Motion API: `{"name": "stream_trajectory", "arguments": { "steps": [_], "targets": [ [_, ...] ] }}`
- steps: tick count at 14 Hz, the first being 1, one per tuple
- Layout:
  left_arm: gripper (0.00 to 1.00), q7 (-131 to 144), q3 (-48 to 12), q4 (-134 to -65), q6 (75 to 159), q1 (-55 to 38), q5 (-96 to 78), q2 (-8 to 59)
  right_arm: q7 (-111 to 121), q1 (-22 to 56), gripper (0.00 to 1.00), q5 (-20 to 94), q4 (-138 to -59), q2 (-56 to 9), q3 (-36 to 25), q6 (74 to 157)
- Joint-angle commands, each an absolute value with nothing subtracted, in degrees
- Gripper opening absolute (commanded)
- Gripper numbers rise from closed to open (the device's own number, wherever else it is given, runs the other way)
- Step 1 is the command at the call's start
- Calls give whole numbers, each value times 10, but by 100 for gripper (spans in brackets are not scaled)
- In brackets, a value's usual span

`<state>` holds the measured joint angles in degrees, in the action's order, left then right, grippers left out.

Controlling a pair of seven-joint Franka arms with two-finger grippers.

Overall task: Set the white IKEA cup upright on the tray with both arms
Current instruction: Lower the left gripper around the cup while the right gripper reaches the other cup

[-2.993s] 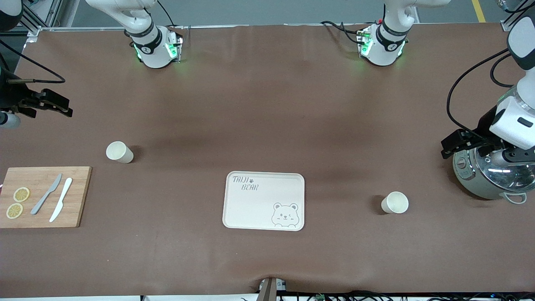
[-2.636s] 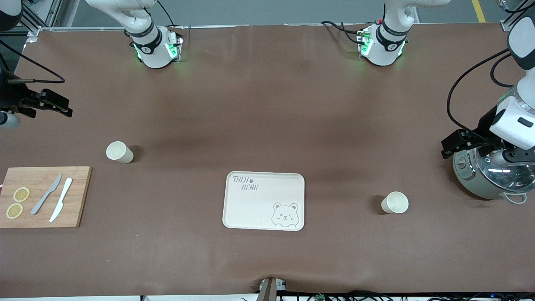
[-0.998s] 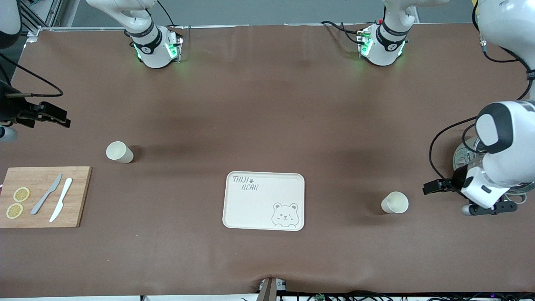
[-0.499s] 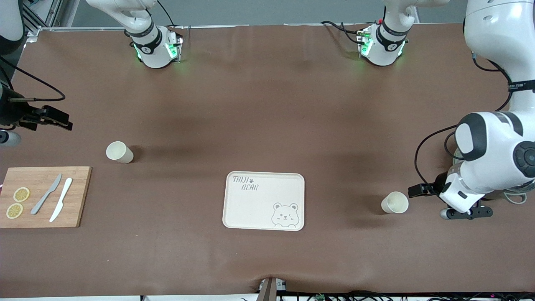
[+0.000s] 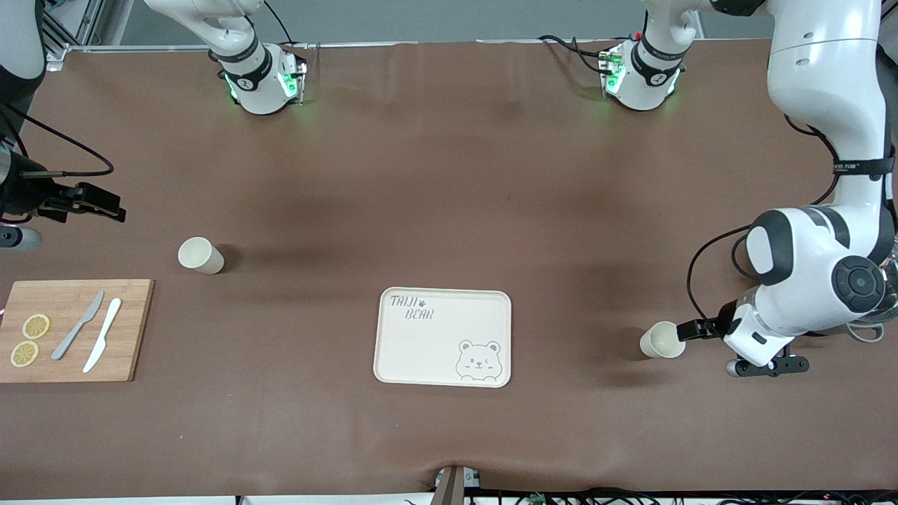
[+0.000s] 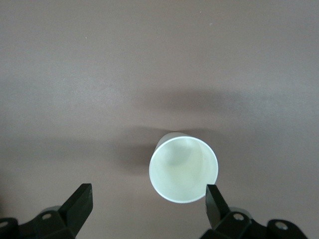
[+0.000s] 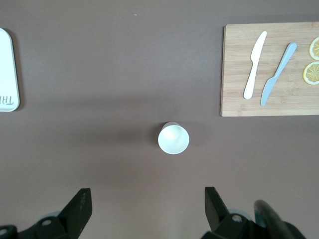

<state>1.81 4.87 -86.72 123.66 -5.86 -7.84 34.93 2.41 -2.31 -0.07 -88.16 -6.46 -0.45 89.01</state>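
Observation:
The cream tray with the bear print lies mid-table, nothing on it; its edge shows in the right wrist view. One white cup stands upright toward the left arm's end. My left gripper is open and still well above it. In the left wrist view the cup sits close to one finger of the left gripper. A second white cup stands upright toward the right arm's end. My right gripper is open, over bare table and apart from that cup.
A wooden cutting board with two knives and two lemon slices lies at the right arm's end, nearer the camera than the second cup; it also shows in the right wrist view. A metal pot is mostly hidden by the left arm.
The left arm has swung from over the pot down toward the cup, its open gripper now above the rim. The right gripper has drifted slightly toward the second cup.

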Motion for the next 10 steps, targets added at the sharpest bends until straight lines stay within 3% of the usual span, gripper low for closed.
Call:
{"name": "stream_trajectory", "arguments": {
  "steps": [1,10],
  "targets": [
    [100,18,49,-867,1248,-57,-70,356,25,-30,100,-1,-867,-80,-1,883],
    [100,18,49,-867,1274,-61,-75,382,25,-32,100,0,-867,-100,-1,896]
  ]
}}
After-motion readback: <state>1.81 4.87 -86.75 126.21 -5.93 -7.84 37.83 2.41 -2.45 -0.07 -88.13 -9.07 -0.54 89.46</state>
